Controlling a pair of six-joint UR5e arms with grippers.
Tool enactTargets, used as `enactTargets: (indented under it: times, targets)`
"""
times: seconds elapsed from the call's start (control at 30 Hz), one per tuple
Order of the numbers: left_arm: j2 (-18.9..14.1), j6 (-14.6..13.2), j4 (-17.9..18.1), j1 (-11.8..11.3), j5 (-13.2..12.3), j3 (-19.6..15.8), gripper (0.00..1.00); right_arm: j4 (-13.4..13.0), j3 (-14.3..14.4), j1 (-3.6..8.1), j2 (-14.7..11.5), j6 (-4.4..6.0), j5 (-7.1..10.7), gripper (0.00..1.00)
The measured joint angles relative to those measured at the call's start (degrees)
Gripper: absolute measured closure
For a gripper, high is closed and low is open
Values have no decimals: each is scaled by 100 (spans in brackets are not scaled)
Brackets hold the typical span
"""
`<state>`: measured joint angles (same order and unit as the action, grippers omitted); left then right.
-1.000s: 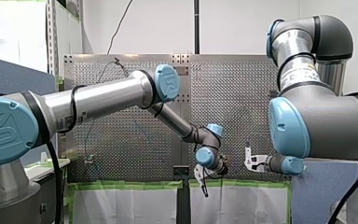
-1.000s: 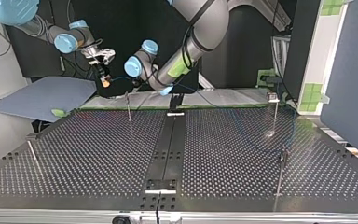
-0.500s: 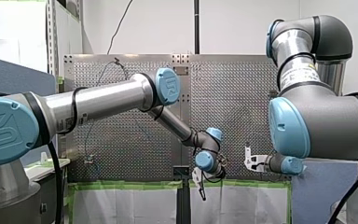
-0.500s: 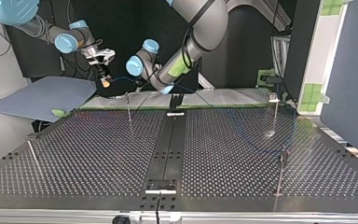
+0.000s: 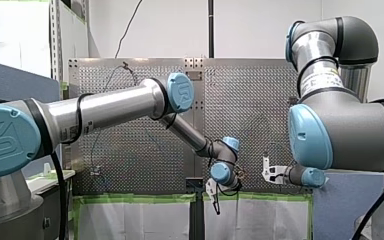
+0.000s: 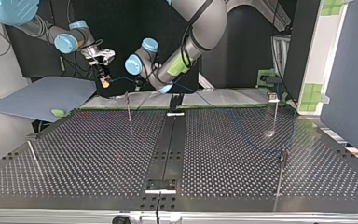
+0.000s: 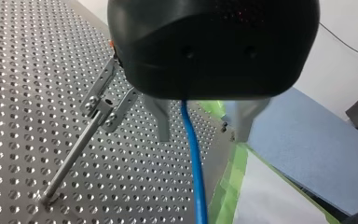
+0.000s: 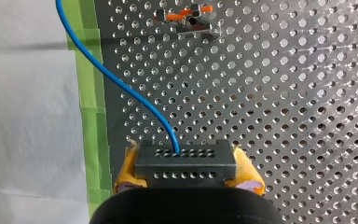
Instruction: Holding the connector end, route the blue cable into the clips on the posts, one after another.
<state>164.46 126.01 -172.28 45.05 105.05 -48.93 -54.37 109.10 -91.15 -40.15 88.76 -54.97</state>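
Both arms hover at the green-taped edge of the surface (image 6: 98, 154), its posts (image 6: 128, 107) standing well apart. The right pincer (image 8: 186, 163) clamps the connector (image 8: 185, 156); the blue cable (image 7: 193, 154) runs between the spread fingers (image 7: 163, 121) of the left pincer (image 7: 203, 135).

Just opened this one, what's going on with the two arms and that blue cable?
My right gripper is shut on the connector, yellow pads on either side. The blue cable runs from it to my left gripper, whose metal fingers stand open with the cable passing between them. A post with a clip stands beside that gripper; the cable is not in that clip yet.
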Motion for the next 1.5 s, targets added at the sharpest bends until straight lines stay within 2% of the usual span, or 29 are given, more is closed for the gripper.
enactTargets:
  times: [0.03, 0.07, 0.13, 0.17, 0.2, 0.57, 0.67, 0.8, 1.07, 1.23, 1.5]
  targets:
    - [-2, -21, 0, 6, 2, 0, 73, -2, -1, 0, 0, 1, -2, 100]
    - [-4, -34, -2, 11, 4, 0, 73, -2, -1, 0, 0, 1, -3, 100]
    - [-3, -65, -5, 21, 20, 0, 90, -3, 0, -1, 1, 2, -5, 100]
    - [-3, -81, -8, 25, 34, 0, 90, -4, 0, -1, 0, 2, -5, 100]
    - [-3, -98, -10, 29, 52, 0, 100, -3, 0, -1, 1, 2, -5, 100]
    - [-6, -368, -17, 56, 234, 0, 100, -4, 0, 8, 0, 5, -20, 100]
    - [-10, -506, -14, 64, 323, 2, 100, -16, 2, 33, 0, 37, -19, 100]
    - [-11, -734, -17, 90, 437, 3, 100, -72, -6, 69, 0, 133, -24, 100]
    - [-5, -1057, -18, 208, 735, -4, 100, -110, -68, 125, 0, 401, -54, 100]
    - [-9, -1123, 32, 316, 985, -1, 100, -121, -92, 136, 0, 556, -65, 100]
    - [-17, -1098, 284, 436, 1201, 0, 100, -211, -101, 140, 1, 704, -67, 100]
